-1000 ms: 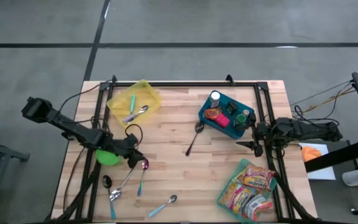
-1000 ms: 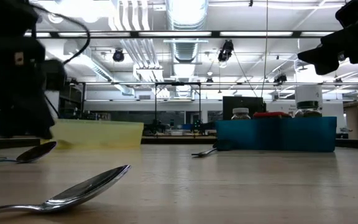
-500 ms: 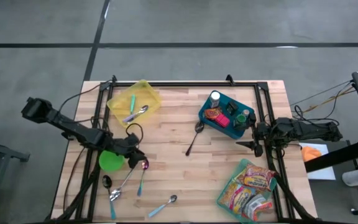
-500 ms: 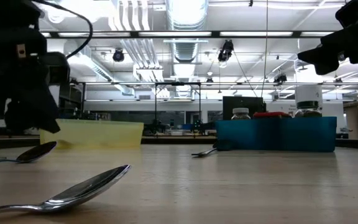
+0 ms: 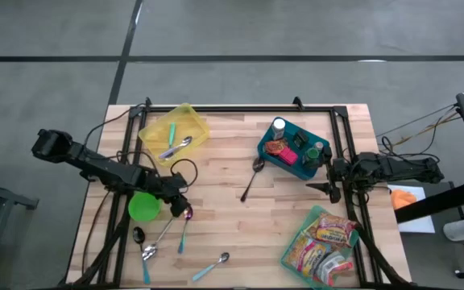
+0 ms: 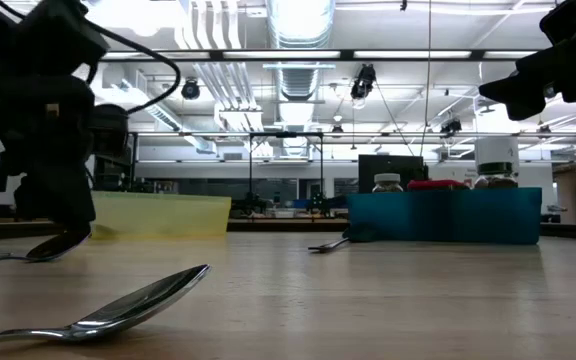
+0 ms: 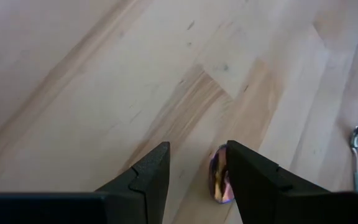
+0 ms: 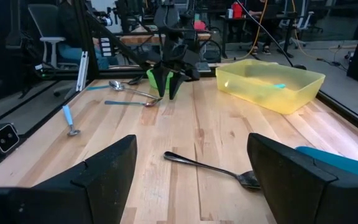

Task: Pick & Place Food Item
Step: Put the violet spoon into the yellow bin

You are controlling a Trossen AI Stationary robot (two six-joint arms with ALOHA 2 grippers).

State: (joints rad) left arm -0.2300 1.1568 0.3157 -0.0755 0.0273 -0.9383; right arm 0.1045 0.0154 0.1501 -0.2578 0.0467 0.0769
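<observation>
**Over the purple spoon — left gripper open, nothing held**

Along the near edge lie a blue-handled spoon [image 5: 212, 267] and, at the near right corner, a clear tray [image 5: 290, 259] of snack packs [image 5: 329, 238]. The tray's long axis runs on a slant, from near left to far right. These packs sit well apart from the left gripper and a little nearer than the right one.

Near the left side, two more spoons [image 5: 143, 243] lie together. Just beside them is the purple spoon [image 5: 184, 228]. Its long axis runs almost straight near to far, with the shiny purple bowl at the far end and the teal handle pointing back toward the near edge, tipped slightly left.

Left gripper [image 5: 180, 208] hangs low over that bowl with its fingers [image 7: 148, 177] parted and empty. In the left wrist view the bowl [image 7: 219, 177] shows in the gap, close against one finger — whether they touch cannot be told. A green cup [image 5: 143, 207] stands just left of the gripper.

Farther back, a steel spoon [image 5: 250, 179] lies mid-table. Right gripper [image 5: 319, 185] waits at the right edge, raised, fingers wide apart and empty.

Farthest off are the blue bin [image 5: 261, 150] of jars and the yellow bin [image 5: 196, 121].
</observation>
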